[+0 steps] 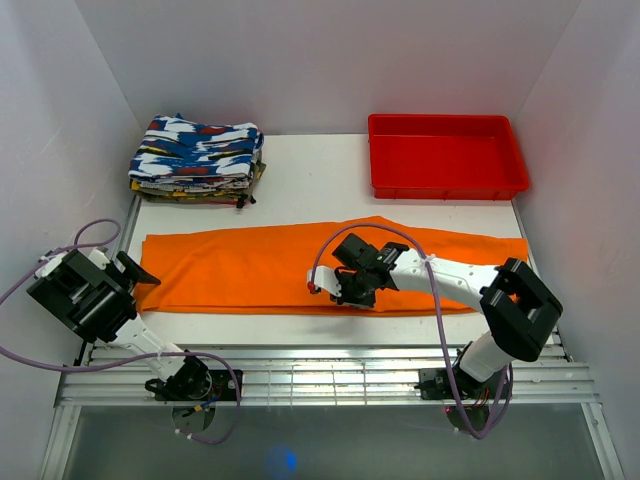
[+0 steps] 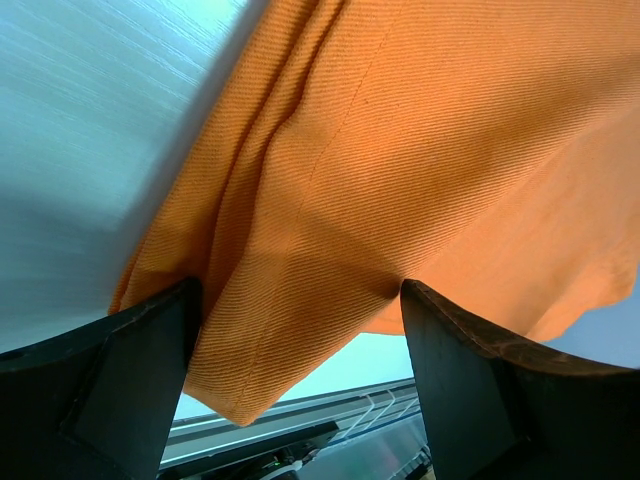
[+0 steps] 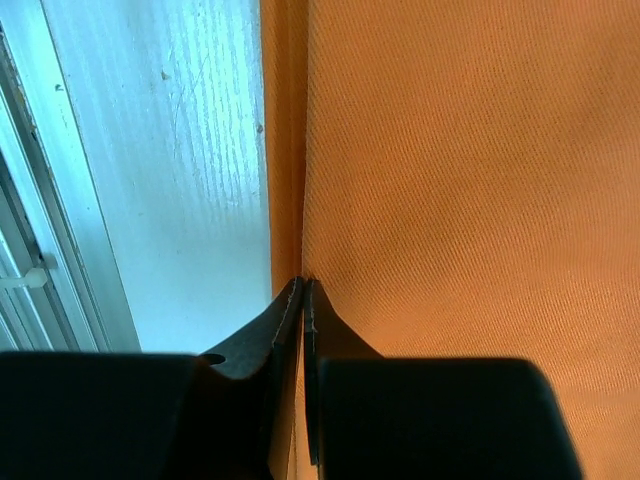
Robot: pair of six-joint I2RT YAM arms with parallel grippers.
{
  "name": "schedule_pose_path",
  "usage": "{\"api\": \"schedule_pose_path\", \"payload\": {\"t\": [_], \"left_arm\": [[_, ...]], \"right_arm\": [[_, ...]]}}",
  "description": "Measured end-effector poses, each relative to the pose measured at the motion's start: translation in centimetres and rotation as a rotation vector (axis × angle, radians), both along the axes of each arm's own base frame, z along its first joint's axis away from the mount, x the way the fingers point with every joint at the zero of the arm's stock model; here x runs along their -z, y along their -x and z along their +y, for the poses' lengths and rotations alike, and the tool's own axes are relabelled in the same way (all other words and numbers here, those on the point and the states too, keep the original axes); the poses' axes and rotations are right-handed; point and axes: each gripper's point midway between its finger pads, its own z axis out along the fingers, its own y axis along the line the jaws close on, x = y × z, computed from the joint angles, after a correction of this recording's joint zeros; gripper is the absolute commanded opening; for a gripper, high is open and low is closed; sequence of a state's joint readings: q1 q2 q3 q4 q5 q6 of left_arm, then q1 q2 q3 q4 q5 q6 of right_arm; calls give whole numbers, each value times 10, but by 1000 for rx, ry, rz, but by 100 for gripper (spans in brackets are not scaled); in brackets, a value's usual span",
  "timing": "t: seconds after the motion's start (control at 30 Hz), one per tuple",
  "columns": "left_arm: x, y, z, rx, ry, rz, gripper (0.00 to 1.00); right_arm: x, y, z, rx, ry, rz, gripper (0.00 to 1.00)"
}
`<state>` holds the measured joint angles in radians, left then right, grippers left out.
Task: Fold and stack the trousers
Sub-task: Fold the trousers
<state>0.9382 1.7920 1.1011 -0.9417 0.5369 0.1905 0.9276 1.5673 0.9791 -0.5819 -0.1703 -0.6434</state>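
The trousers (image 1: 240, 268) lie stretched flat along the worktop (image 1: 310, 175), end to end. The right pincer (image 3: 303, 285) is clamped on their near edge at mid-length, probably to start a fold. The left pincer (image 2: 298, 295) stands apart around the left-end corner, not yet gripping.

Observed: trousers (image 2: 420, 150), orange cloth, matt, fine diagonal twill rib; table (image 3: 170, 170), white, smooth, faintly streaked; tray (image 1: 445, 187), red plastic, slight sheen; folded clothes (image 1: 197, 155), printed cloth.

Table (image 1: 300, 180): orange trousers (image 1: 260, 265) spread across front; patterned clothes stack (image 1: 195, 160) back-left; red tray (image 1: 448, 188) back-right.
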Motion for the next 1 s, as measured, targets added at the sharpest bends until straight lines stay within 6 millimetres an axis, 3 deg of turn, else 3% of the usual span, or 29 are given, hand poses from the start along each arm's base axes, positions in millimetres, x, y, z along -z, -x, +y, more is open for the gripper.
{"api": "schedule_pose_path", "payload": {"t": [0.37, 0.57, 0.7, 0.8, 0.9, 1.0], "left_arm": [[0, 0, 0, -4, 0, 3, 93], [0, 1, 1, 5, -7, 7, 81], [0, 4, 4, 26, -26, 14, 60], [-5, 1, 11, 48, -59, -1, 50], [-18, -7, 25, 67, -111, -34, 35], [-33, -17, 40, 86, -173, -68, 13]], "right_arm": [[13, 9, -13, -17, 15, 4, 8], [23, 9, -13, -16, 28, 14, 8], [24, 9, -13, -16, 29, 16, 8], [24, 9, -13, -15, 29, 16, 8], [24, 9, -13, -15, 29, 16, 8], [24, 9, -13, -14, 29, 18, 8]]}}
